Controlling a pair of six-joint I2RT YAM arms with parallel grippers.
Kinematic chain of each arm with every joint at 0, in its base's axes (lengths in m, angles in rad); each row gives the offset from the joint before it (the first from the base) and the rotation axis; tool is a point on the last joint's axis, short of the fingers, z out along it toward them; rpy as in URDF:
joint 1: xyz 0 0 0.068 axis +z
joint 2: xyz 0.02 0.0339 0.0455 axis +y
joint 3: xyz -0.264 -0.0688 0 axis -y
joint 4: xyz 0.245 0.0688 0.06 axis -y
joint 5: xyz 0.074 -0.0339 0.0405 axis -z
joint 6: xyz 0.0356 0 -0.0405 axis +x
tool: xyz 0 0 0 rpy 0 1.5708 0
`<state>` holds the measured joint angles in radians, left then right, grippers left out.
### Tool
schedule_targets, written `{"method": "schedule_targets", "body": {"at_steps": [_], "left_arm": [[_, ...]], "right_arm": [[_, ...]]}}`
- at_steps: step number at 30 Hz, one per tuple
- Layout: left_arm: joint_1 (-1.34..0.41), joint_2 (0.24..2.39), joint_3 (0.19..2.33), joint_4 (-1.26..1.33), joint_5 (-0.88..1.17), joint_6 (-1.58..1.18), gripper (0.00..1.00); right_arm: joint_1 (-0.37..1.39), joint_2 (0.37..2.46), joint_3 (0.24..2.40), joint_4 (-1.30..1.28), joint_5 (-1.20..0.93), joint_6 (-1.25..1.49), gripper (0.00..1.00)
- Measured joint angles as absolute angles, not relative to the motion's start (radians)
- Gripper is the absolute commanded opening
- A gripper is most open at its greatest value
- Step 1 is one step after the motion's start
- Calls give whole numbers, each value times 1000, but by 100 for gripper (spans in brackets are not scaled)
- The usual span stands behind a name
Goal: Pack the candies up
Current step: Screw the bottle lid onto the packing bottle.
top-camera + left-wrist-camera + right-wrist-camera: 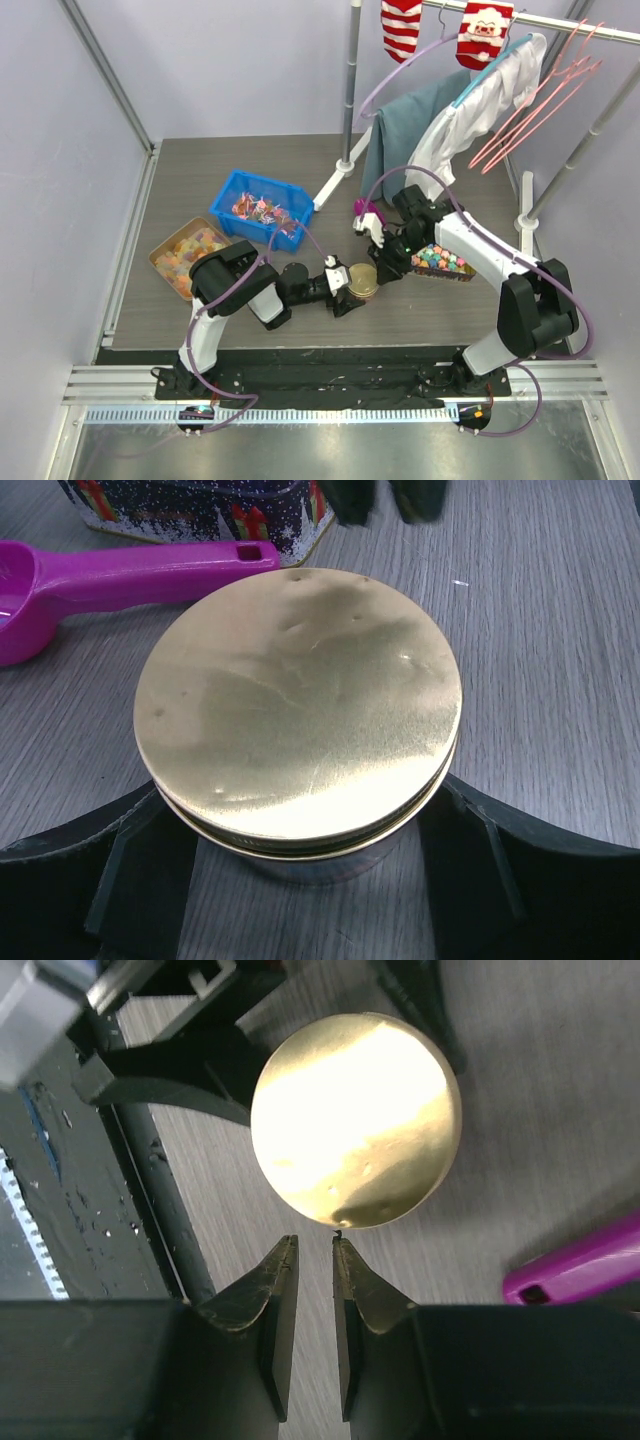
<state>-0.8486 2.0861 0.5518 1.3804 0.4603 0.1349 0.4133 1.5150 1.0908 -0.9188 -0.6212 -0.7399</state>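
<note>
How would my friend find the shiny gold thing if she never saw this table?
Look at the middle of the grey table, near the robot arms. There a round jar sits, held by the left gripper. Its flat, shiny gold lid sets it apart from the pink scoop beside it.

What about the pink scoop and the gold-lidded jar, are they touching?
Apart. The right wrist view shows a strip of bare table between the pink scoop and the gold-lidded jar.
</note>
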Motion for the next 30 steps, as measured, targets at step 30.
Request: {"method": "schedule_targets", "body": {"at_steps": [30], "left_arm": [[-849,2088,553,1383,460,135,81]], "right_arm": [[487,1813,1343,-836,-670,-729,24]]}}
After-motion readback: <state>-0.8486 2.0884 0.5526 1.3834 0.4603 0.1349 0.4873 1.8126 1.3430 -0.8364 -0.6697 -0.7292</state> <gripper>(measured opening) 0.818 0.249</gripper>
